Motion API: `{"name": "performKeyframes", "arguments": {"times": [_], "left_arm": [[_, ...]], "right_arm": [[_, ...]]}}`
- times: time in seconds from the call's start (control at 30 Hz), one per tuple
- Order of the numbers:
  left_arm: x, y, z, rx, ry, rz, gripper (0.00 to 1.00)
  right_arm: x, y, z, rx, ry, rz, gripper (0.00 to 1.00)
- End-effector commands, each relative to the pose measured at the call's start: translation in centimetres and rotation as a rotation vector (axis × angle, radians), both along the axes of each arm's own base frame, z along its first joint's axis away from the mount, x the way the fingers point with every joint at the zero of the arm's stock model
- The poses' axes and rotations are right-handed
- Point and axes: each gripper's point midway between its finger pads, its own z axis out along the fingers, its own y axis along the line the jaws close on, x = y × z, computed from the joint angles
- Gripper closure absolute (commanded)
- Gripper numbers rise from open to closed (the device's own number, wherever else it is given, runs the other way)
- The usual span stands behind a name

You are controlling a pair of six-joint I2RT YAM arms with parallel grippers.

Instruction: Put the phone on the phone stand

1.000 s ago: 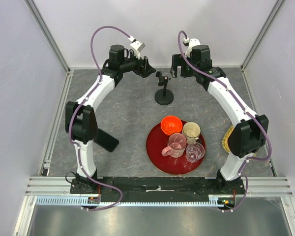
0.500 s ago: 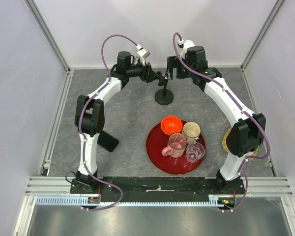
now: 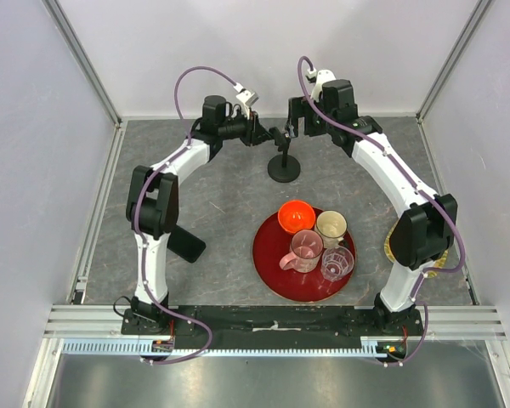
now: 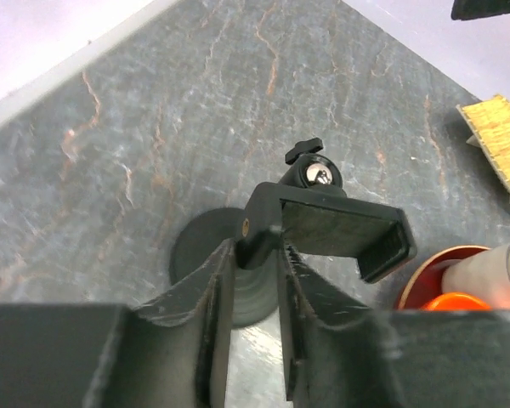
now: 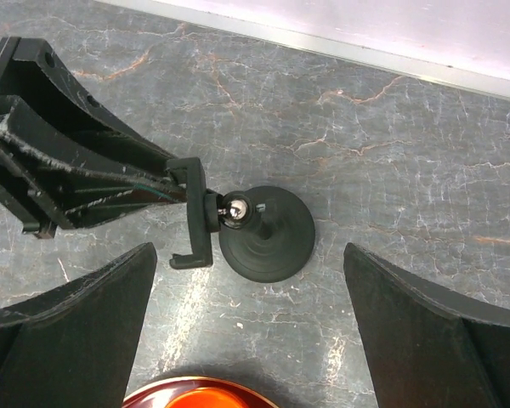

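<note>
Left hand (image 4: pixel 255 255): fingers pinching end of clamp cradle (image 4: pixel 340 231) atop black disc-based phone stand (image 3: pixel 283 167). Right hand (image 5: pixel 248 251): fingers spread wide, poised above stand, clear of it. Flat black glossy phone (image 3: pixel 187 245): lying on grey stone-patterned table (image 3: pixel 221 195), well left of stand, toward arm bases.

A small black phone stand (image 3: pixel 283 167) stands upright at the far middle of the grey table (image 3: pixel 221 195): disc base, thin post, tilted clamp cradle, one end pinched by the left gripper (image 4: pixel 254 255). The phone (image 3: pixel 188 245), a flat black slab, lies well apart, near the table's left side.
</note>
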Motion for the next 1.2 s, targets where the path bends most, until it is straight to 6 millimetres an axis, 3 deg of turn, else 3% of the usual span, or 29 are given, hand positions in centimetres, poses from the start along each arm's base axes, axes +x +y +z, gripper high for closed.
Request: {"name": "performKeyframes", "arguments": {"times": [0.0,0.03,0.07,0.13,0.17,0.2,0.23,0.27,0.33,0.4,0.43,0.5,0.53,0.63,0.8,1.0,1.17], "left_arm": [[-1.3,1.3,6.1,-0.029,-0.034,0.112,0.55],[-1.7,1.9,6.9,-0.043,-0.018,0.145,0.46],[-2.4,2.5,5.7,-0.036,0.016,0.174,0.26],[-3.5,4.7,7.1,-0.044,0.043,0.297,0.19],[-3.9,5.6,6.8,-0.036,0.081,0.355,0.15],[-4.3,7.0,7.0,-0.035,0.115,0.422,0.14],[-4.7,9.6,6.7,-0.060,0.203,0.582,0.14],[-6.5,11.2,6.0,-0.047,0.265,0.664,0.14],[-8.3,15.2,2.8,-0.021,0.450,0.932,0.13],[-11.1,18.7,1.2,-0.035,0.571,1.116,0.14],[-13.4,21.4,-0.8,-0.021,0.687,1.316,0.13],[-16.2,24.0,-1.9,-0.010,0.754,1.489,0.13],[-18.7,25.6,-3.2,0.052,0.828,1.593,0.11],[-21.8,27.2,-3.7,0.127,0.932,1.702,0.00],[-27.0,28.5,-6.5,0.324,1.193,1.772,0.00],[-27.4,28.2,-9.1,0.320,1.341,1.837,0.00],[-26.8,27.6,-11.1,0.273,1.429,1.848,0.00]], "right_arm": [[0.5,0.6,2.6,0.027,-0.061,0.009,0.02],[0.5,0.6,2.6,0.023,-0.063,0.008,0.02],[0.5,0.4,2.7,0.015,-0.067,0.004,0.02],[0.4,-0.1,2.6,-0.002,-0.065,-0.016,0.02],[0.4,-0.1,2.7,-0.008,-0.070,-0.016,0.02],[0.4,-0.4,2.6,-0.016,-0.068,-0.025,0.02],[0.2,-0.5,2.5,-0.025,-0.065,-0.025,0.02],[0.2,-0.6,2.6,-0.029,-0.068,-0.027,0.02],[0.0,-0.9,2.5,-0.040,-0.063,-0.030,0.02],[-0.3,-1.0,2.5,-0.048,-0.060,-0.027,0.02],[-0.4,-1.1,2.6,-0.051,-0.061,-0.025,0.02],[-0.7,-1.1,2.7,-0.054,-0.061,-0.022,0.02],[-0.8,-1.0,2.7,-0.057,-0.062,-0.018,0.02],[-1.5,-0.9,3.1,-0.060,-0.071,-0.007,0.02],[-2.7,-1.2,3.3,-0.096,-0.086,0.018,0.02],[-3.6,-2.3,2.9,-0.138,-0.092,0.009,0.02],[-4.1,-1.6,3.0,-0.116,-0.095,0.050,0.02]]}}
